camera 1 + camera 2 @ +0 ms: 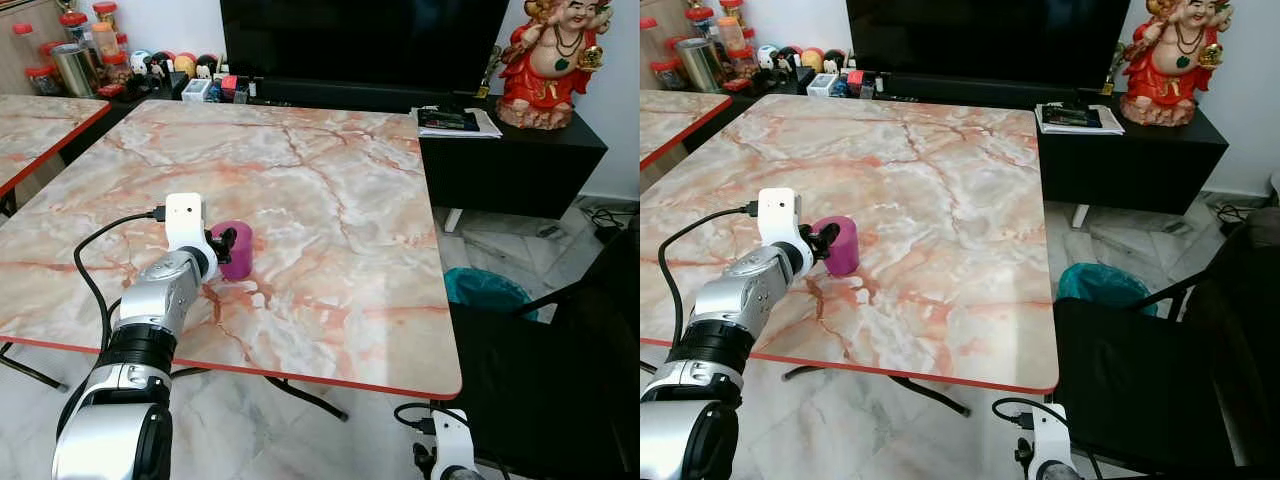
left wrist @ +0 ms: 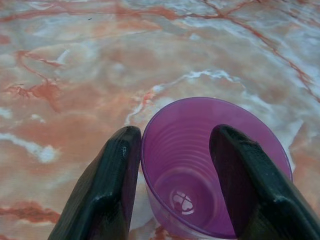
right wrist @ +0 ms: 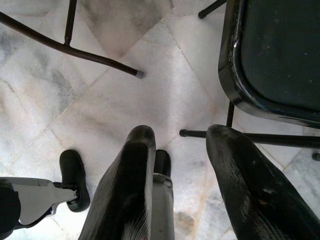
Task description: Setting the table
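My left gripper point(image 2: 172, 165) is at the purple cup point(image 1: 236, 249), which stands upright on the near left part of the marble table point(image 1: 330, 190); one finger is inside the rim, one outside, parted around its wall. My right gripper point(image 3: 182, 165) hangs parted and empty over the floor point(image 3: 100, 90) beside the black chair point(image 1: 560, 370).

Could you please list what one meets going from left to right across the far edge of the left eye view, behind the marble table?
Jars with red lids → small figurines → black television → stack of papers → red laughing Buddha statue.
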